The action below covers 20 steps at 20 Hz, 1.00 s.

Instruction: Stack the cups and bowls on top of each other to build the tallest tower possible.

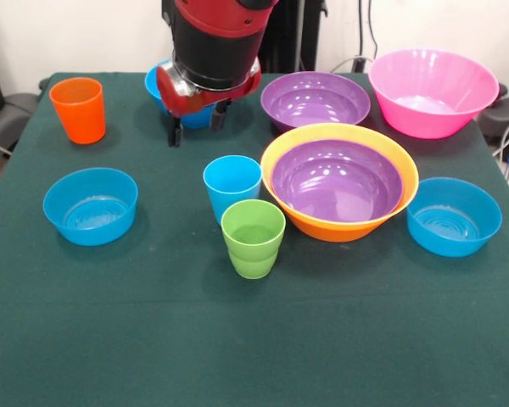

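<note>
Hovering well above mid-desk, claw (195, 127) spread, empty, in front of small glossy blue plastic bowl (157, 85), mostly hidden by arm; wide purple bowl (337, 180) nested in large orange-yellow bowl (339, 225) mid-desk, only stack so far

The arm (214, 42) is cut off by the top edge; only its lower section shows. It covers most of a blue bowl (157, 85) at the far side, leaving only parts of the rim and wall visible. The gripper (195, 127) fingers are dark and partly in front of that bowl; they are spread wide apart. The table (237, 339) runs out past the near edge and the right edge.
</note>
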Available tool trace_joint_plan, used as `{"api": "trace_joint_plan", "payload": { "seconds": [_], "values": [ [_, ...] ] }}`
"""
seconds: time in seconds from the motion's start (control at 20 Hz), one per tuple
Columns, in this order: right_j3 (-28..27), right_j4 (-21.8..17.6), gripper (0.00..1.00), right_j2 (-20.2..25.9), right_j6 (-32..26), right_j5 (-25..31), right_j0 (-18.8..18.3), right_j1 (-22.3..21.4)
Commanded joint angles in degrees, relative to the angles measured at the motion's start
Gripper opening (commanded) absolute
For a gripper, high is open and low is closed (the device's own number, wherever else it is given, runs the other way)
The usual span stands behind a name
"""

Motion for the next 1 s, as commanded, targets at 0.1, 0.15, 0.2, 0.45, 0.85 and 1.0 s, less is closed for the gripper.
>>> {"api": "trace_joint_plan", "payload": {
  "seconds": [0.1, 0.15, 0.2, 0.45, 0.85, 1.0],
  "values": [
    [-0.35, -1.4, 1.0, 6.82, 4.93, -5.6, -0.66, 6.21],
    [-0.77, -1.45, 1.0, 6.74, 4.84, -5.38, -0.63, 6.51],
    [-0.43, -1.44, 1.0, 6.71, 4.76, -5.87, -0.7, 6.34],
    [-0.05, 0.26, 1.0, 7.91, 5.17, -7.38, -1.58, 7.35],
    [-0.59, 0.2, 1.0, 7.7, 6.2, -8.9, -1.36, 8.59],
    [0.0, 0.34, 1.0, 8.08, 6.04, -10.48, -1.71, 8.75]
  ]
}}
